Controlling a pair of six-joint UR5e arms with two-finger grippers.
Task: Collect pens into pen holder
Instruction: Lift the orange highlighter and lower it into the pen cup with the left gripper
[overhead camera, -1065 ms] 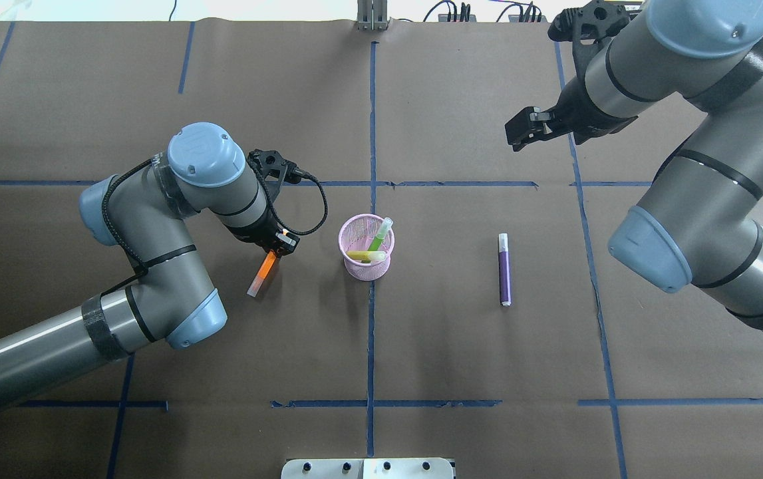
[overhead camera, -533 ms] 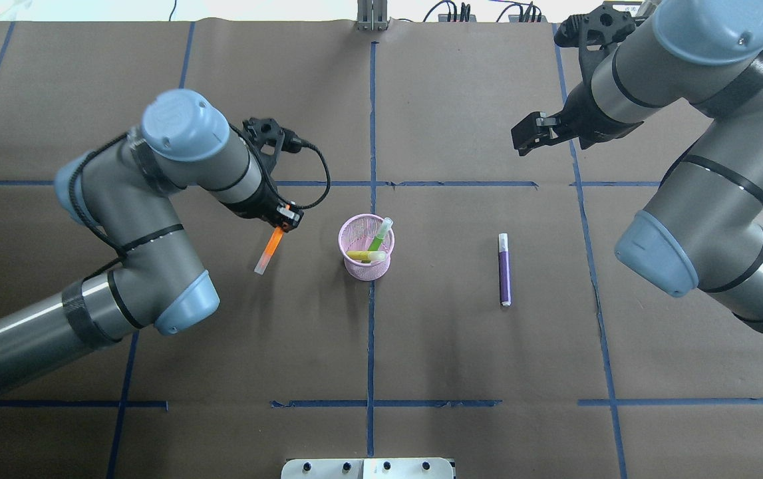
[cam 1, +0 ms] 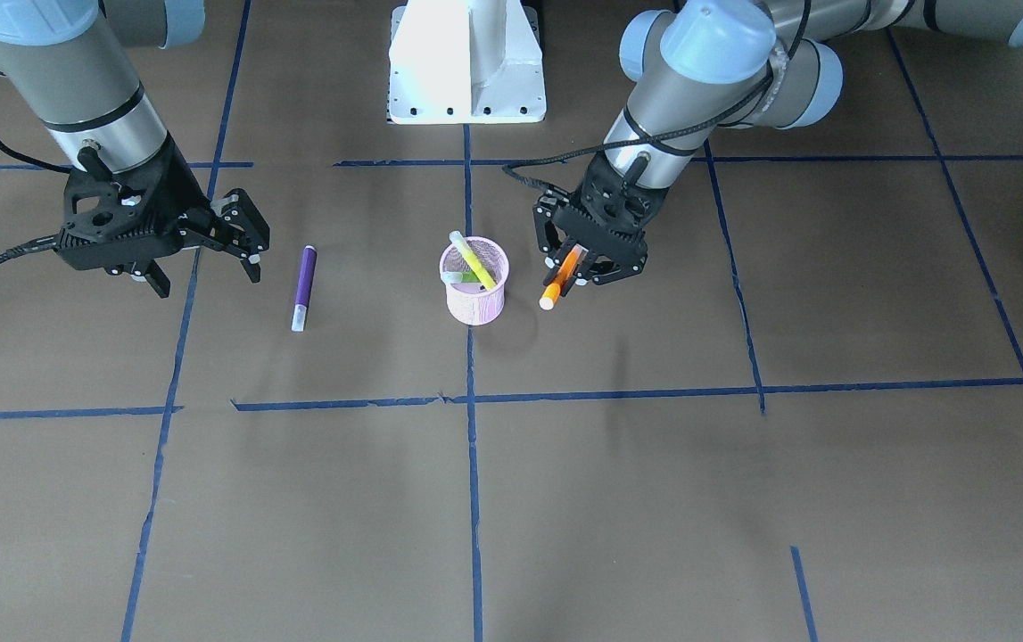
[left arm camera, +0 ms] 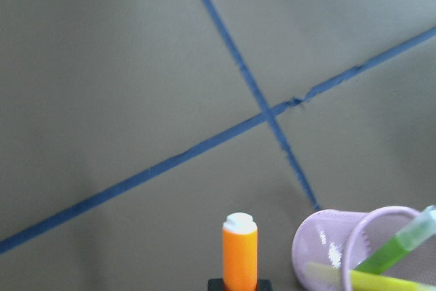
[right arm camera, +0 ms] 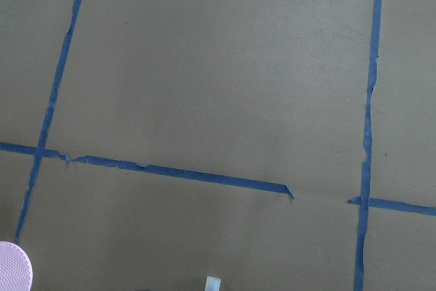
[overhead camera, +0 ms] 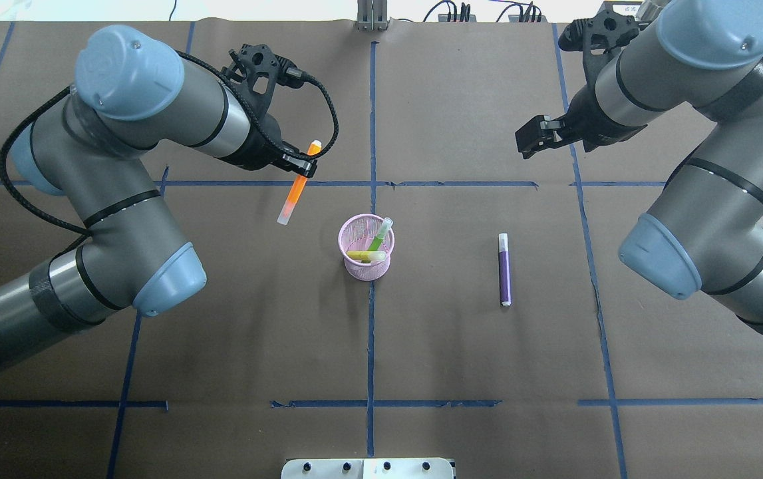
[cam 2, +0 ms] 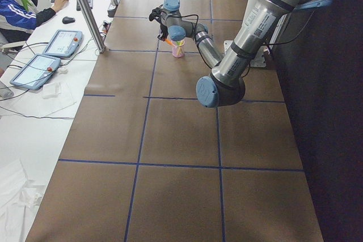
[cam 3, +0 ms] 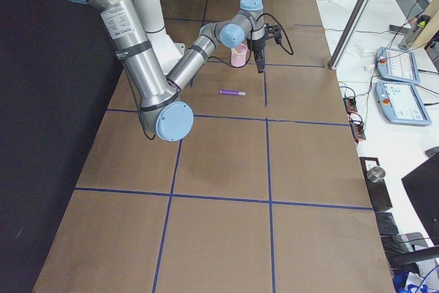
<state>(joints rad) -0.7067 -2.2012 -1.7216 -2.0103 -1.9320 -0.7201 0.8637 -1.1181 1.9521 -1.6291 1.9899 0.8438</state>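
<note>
My left gripper (overhead camera: 302,167) is shut on the orange pen (overhead camera: 294,189) and holds it tilted in the air, left of and beyond the pink mesh pen holder (overhead camera: 366,265). The front view shows the same gripper (cam 1: 579,270), pen (cam 1: 559,283) and holder (cam 1: 474,305). The left wrist view shows the pen's end (left arm camera: 240,250) beside the holder (left arm camera: 332,249). A green pen (overhead camera: 380,235) and a yellow-green pen (overhead camera: 362,255) stand in the holder. The purple pen (overhead camera: 503,269) lies flat on the table to its right. My right gripper (cam 1: 206,266) is open and empty, hovering beyond the purple pen (cam 1: 304,283).
Brown paper with blue tape lines (overhead camera: 371,346) covers the table. The white robot base (cam 1: 466,62) stands at the robot's side of the table. A metal plate (overhead camera: 368,468) sits at the near edge in the overhead view. An operators' desk with tablets (cam 2: 39,60) runs along the table's far side.
My left arm has lifted the orange pen off the table and carried it up and away from me. My right gripper has shifted only slightly.
</note>
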